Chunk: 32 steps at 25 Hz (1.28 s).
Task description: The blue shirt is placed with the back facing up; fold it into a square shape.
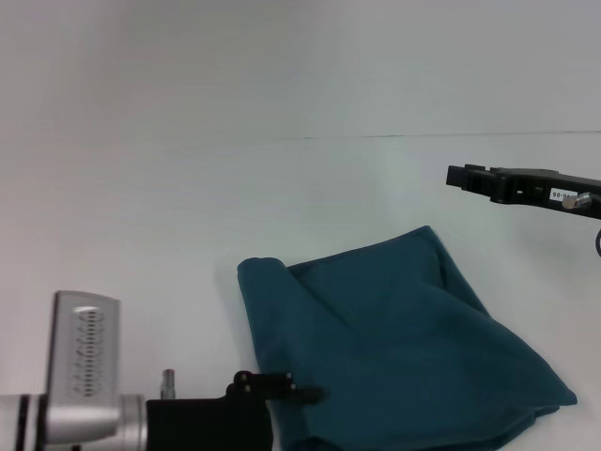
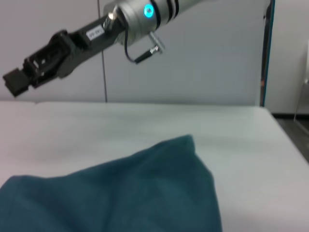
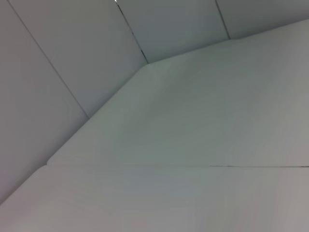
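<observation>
The blue shirt (image 1: 394, 348) lies on the white table (image 1: 141, 216) as a loosely folded, rumpled teal bundle with its plain side up, front right of centre. It fills the lower part of the left wrist view (image 2: 125, 193). My left gripper (image 1: 299, 391) is low at the front, at the shirt's near left edge. My right gripper (image 1: 462, 177) is closed and empty, raised above the table beyond the shirt's far right corner. It also shows in the left wrist view (image 2: 21, 77). The right wrist view shows only bare table and wall panels.
A thin seam (image 1: 451, 136) runs across the table behind the shirt. Grey wall panels (image 3: 63, 53) stand behind the table. The table's right edge (image 2: 285, 140) shows in the left wrist view.
</observation>
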Available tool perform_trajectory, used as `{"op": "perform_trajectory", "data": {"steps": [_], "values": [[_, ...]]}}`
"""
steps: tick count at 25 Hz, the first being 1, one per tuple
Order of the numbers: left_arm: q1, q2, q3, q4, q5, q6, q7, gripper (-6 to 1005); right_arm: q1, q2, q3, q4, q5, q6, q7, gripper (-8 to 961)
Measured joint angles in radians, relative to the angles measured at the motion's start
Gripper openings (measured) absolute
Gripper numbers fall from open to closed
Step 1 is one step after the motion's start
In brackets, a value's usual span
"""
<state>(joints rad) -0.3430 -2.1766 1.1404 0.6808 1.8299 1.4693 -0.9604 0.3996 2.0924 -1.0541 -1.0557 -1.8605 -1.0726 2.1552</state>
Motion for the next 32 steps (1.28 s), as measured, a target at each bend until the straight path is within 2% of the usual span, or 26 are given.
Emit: {"op": "perform_trajectory", "data": {"steps": [3,6,23,28,32], "values": [[-0.013,0.0,0.07,-0.009,-0.028,-0.08,0.002,720,0.0,0.0,0.0,-0.005,0.0,-0.004,0.0,317],[-0.018,0.0,0.085,-0.012,-0.04,-0.106,0.003,719,-0.001,0.0,0.001,-0.008,0.0,-0.008,0.0,317],[-0.029,0.0,0.105,-0.04,-0.047,-0.213,0.008,719,0.012,-0.002,0.019,-0.009,-0.002,-0.002,-0.001,316],[-0.03,0.0,0.105,-0.04,-0.047,-0.217,0.008,679,0.016,-0.002,0.019,-0.009,-0.001,-0.003,-0.001,316],[-0.03,0.001,0.105,-0.043,-0.047,-0.218,0.008,514,0.017,-0.002,0.019,-0.009,-0.001,-0.005,-0.002,316]]}}
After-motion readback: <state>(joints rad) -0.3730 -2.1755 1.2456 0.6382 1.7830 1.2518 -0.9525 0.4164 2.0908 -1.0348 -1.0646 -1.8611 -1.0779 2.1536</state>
